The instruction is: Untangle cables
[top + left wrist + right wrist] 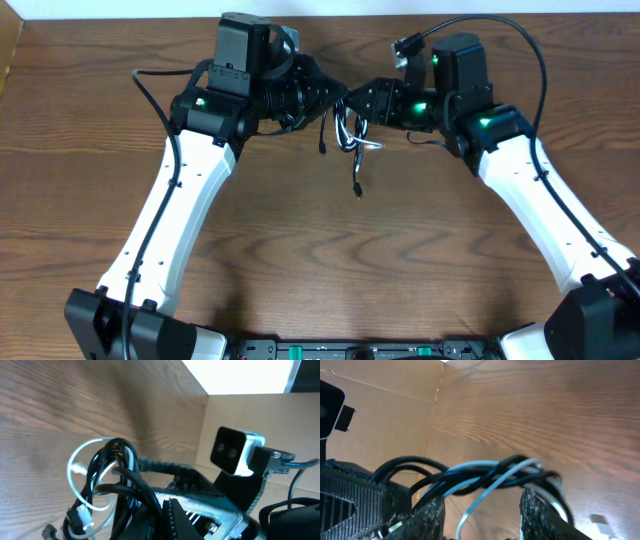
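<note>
The black cable [357, 178] and white cable [369, 145] hang as one tangled bundle between my two grippers, above the wooden table, with a black plug end dangling towards the table. My left gripper [333, 104] is shut on the black cable [108, 460] at the bundle's left side. The white cable [75, 462] loops round it in the left wrist view, just beyond my left fingers [169, 512]. My right gripper [359, 108] is open. In the right wrist view its fingers [482, 507] stand wide apart, and the black cable [415, 463] and white cable [487, 491] lie across their tips.
The two arms nearly touch at the table's far middle. The right wrist camera [232, 450] sits close to the left gripper. Tan board walls stand at the table's sides. Thick arm wires [530, 50] arch over the right arm.
</note>
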### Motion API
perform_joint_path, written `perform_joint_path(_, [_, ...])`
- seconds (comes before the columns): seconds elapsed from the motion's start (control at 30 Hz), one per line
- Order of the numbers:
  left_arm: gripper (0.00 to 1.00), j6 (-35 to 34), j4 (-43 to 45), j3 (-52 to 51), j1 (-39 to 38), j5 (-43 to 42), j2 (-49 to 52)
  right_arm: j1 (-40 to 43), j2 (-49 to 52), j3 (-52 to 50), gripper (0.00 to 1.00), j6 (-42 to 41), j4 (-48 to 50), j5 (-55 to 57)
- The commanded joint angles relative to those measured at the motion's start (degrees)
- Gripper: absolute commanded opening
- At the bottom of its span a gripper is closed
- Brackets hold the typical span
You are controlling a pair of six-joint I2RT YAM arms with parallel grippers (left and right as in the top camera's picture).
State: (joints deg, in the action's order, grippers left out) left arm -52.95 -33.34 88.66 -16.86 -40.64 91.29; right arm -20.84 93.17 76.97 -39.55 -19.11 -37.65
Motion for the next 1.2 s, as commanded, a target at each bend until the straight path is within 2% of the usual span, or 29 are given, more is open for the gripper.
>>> perform_joint_path(0.0, [0.07,-0.98,1.25,0.44,0.2,-1.75,-0.63,-0.7,0.48,-0.28,0.43,-2.75,0.28,-1.79])
perform_joint_path(0.4, [0.07,-3.58,2.4,0.44,0.46,-3.04,-0.63,-1.73,3.39,-0.28,0.43,-10.03,5.4,-2.82])
perform_joint_path(0.5, [0.08,-4.28,2.84,0.44,0.46,-3.82,-0.63,-2.54,5.88,-0.28,0.36,-12.55,7.17,-3.15])
perform_joint_path(0.67, [0.07,-5.53,2.89,0.44,0.46,-3.96,-0.63,-2.89,8.24,-0.28,0.32,-14.49,10.1,-4.07])
perform_joint_path(0.8, [0.08,-6.32,2.89,0.44,0.46,-3.98,-0.63,-2.89,8.52,-0.28,0.19,-14.88,11.67,-3.98])
perform_joint_path(0.9, [0.07,-6.32,2.89,0.44,0.46,-3.98,-0.63,-2.89,8.52,-0.28,0.14,-14.91,12.39,-4.2])
perform_joint_path(1.0, [0.07,-6.32,3.21,0.44,0.52,-3.96,-0.63,-2.82,8.52,-0.28,0.14,-14.91,12.52,-5.88])
perform_joint_path(1.13, [0.07,-6.25,4.37,0.44,0.96,-3.91,-0.63,-2.64,8.52,-0.28,0.01,-13.25,11.39,-6.23])
perform_joint_path(1.17, [0.07,-5.97,4.33,0.44,1.2,-3.93,-0.63,-2.23,8.52,-0.28,0.01,-11.74,10.38,-5.81])
